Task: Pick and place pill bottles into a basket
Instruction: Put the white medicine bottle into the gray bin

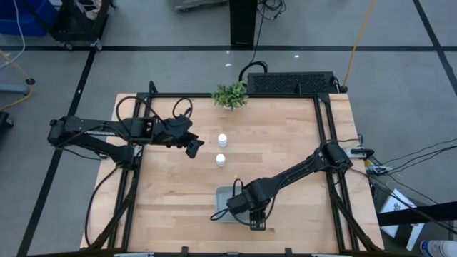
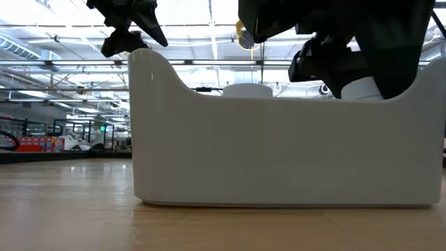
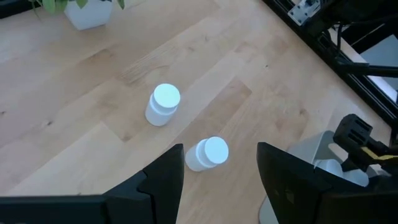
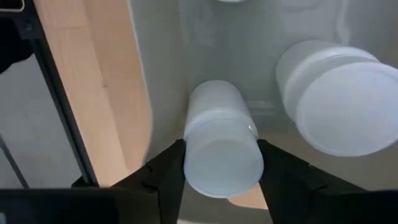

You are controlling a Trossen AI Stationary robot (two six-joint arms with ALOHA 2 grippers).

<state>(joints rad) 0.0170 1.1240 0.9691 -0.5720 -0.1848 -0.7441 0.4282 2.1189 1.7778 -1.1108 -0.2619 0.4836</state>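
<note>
My right gripper (image 4: 214, 163) holds a bottle (image 4: 221, 140) between its fingers, upright over the basket (image 1: 223, 196). Left gripper (image 3: 221, 165) wide; next bottle (image 3: 207, 154) ahead and below fingers, upright.

Left claw (image 3: 219, 180) open over worktop (image 3: 74, 124), one pill bottle (image 3: 207, 153) below and ahead of its fingers (image 3: 163, 180), second bottle (image 3: 163, 104) beyond, plant pot (image 3: 87, 14) far, basket (image 3: 314, 152) beside.

You had two black jointed arms, each with black cables looped near its wrist and a two-fingered hand (image 1: 193, 145).
</note>
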